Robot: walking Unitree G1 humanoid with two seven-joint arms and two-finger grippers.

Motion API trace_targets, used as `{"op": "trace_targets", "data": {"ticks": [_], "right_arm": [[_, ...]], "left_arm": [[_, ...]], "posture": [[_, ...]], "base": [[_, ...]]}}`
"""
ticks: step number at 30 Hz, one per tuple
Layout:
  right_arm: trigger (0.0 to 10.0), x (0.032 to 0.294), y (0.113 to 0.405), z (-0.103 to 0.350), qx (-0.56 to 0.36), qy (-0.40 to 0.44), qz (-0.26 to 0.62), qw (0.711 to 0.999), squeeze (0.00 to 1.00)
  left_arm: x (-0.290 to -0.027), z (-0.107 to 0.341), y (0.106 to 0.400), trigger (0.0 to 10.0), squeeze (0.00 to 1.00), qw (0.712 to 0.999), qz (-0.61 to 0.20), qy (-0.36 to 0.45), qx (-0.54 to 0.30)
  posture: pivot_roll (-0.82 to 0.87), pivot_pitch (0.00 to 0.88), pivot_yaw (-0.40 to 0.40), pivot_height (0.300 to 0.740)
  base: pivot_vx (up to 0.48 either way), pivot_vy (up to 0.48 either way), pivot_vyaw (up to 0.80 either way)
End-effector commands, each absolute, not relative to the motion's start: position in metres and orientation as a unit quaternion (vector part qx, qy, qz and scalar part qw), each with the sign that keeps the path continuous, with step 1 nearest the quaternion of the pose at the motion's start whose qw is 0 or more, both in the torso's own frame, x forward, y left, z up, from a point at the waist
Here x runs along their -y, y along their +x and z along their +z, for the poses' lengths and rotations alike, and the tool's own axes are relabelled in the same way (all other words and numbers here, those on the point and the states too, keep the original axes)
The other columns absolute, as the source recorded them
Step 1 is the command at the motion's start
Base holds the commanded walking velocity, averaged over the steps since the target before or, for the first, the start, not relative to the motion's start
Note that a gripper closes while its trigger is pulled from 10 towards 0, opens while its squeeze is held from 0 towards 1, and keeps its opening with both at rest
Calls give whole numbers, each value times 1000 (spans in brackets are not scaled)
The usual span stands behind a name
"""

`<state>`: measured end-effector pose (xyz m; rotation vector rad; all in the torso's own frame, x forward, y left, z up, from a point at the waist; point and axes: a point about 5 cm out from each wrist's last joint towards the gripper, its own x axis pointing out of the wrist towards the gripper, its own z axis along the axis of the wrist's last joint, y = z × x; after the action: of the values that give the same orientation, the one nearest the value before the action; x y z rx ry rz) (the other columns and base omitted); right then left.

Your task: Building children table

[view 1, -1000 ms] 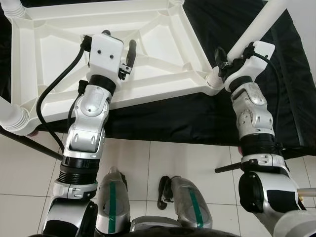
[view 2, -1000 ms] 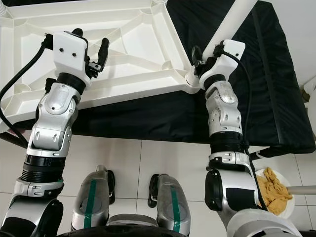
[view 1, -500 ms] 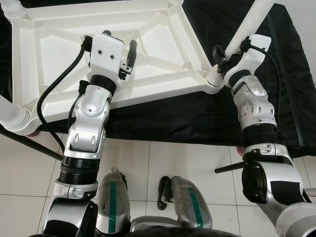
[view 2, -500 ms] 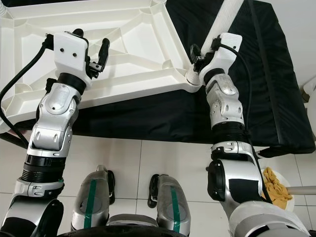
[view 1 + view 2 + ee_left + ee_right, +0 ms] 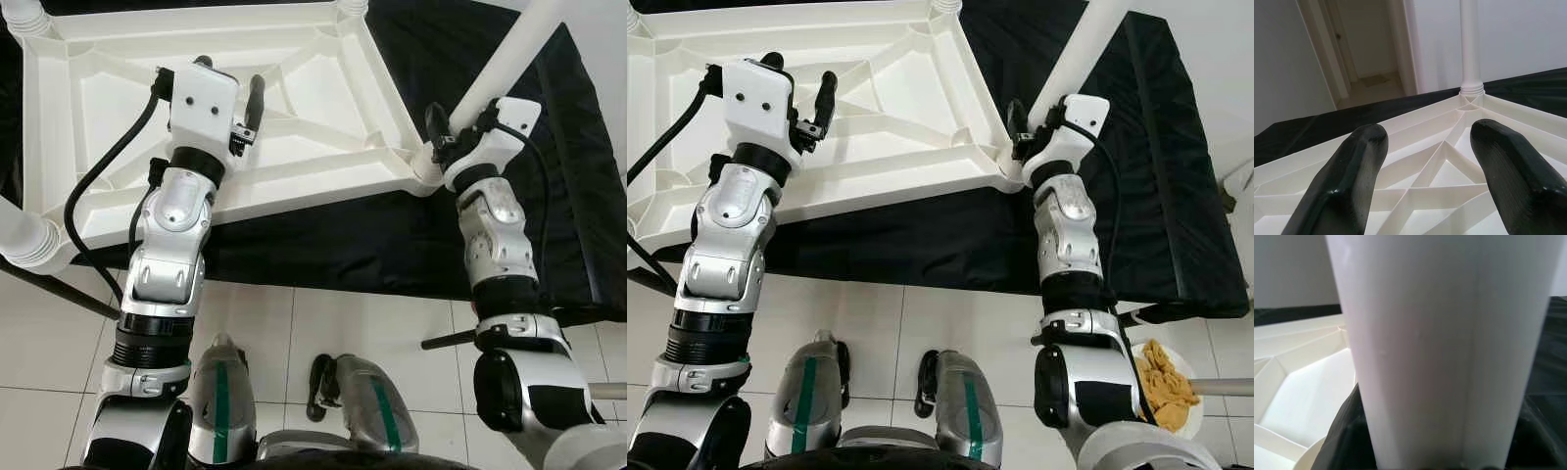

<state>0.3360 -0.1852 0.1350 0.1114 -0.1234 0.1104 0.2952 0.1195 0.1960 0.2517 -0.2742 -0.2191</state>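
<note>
Below us a black cloth [image 5: 411, 235] covers a raised table above white floor tiles [image 5: 294, 333], and the white tabletop [image 5: 323, 108] rests on it upside down. Our left gripper [image 5: 225, 83] hovers over its ribs. In the left wrist view, the fingers [image 5: 1347, 186] stand apart. In the right wrist view, our right gripper [image 5: 1440, 450] clamps the white leg [image 5: 1440, 333] at the tabletop's corner.

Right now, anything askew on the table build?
Yes: the leg in the right pincer leans away from the upside-down tabletop at its near right corner socket, not upright like the far leg. The left pincer hovers open over the ribs.
</note>
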Motion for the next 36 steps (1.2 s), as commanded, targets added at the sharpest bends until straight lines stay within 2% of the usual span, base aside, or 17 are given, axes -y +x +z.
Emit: {"op": "trace_targets", "data": {"ticks": [1, 4, 14, 20, 28, 36], "right_arm": [[10000, 188, 325, 101, -3, 79, 44, 996, 0], [10000, 186, 320, 105, 29, 79, 55, 995, 0], [10000, 180, 314, 101, 35, 76, 69, 994, 0], [10000, 178, 318, 102, 27, 51, 77, 995, 0], [10000, 174, 325, 108, 21, -26, 98, 995, 0], [10000, 170, 323, 104, 17, -22, 104, 994, 0]], "left_arm": [[-120, 197, 294, 10000, 0, 978, -93, 130, 137], [-120, 197, 294, 10000, 0, 977, -95, 131, 138], [-120, 198, 294, 10000, 0, 977, -95, 131, 138], [-121, 198, 294, 10000, 0, 977, -94, 132, 137], [-121, 198, 294, 10000, 0, 977, -93, 132, 137], [-121, 199, 293, 10000, 0, 978, -91, 131, 137]], "posture": [[154, 31, -77, 740], [153, 31, -75, 740], [157, 30, -73, 740], [157, 32, -71, 740], [162, 35, -73, 740], [163, 39, -75, 740]], "base": [[0, 0, 0], [0, 0, 0], [0, 0, 0], [0, 0, 0], [0, 0, 0], [0, 0, 0]]}}
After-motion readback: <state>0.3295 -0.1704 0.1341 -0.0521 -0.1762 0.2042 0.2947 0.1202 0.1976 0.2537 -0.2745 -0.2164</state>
